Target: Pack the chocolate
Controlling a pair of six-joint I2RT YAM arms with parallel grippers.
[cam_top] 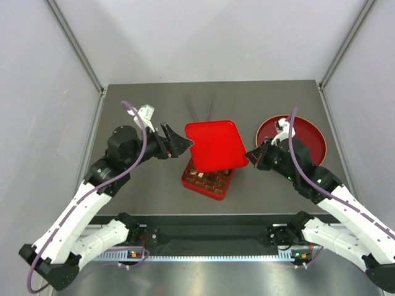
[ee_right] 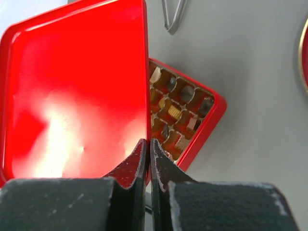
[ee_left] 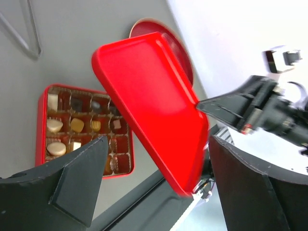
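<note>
Right gripper (ee_right: 148,159) pinches the rim of the red lid (ee_right: 77,96), left gripper (ee_left: 159,144) gapes empty; chocolate pieces (ee_left: 72,126) in the tray (ee_left: 40,125) look light, brittle: grip each gently by its sides

A red lid (ee_left: 149,106) hangs tilted over a red tray (ee_left: 41,125) of chocolates (ee_left: 54,125), its right edge pinched by the right gripper (ee_left: 204,107). The left gripper (ee_left: 158,144) gapes wide, touching nothing. A round plate (ee_left: 185,62) lies behind.

Glossy red lid (ee_right: 72,96), matt grey table (cam_top: 259,102)
</note>
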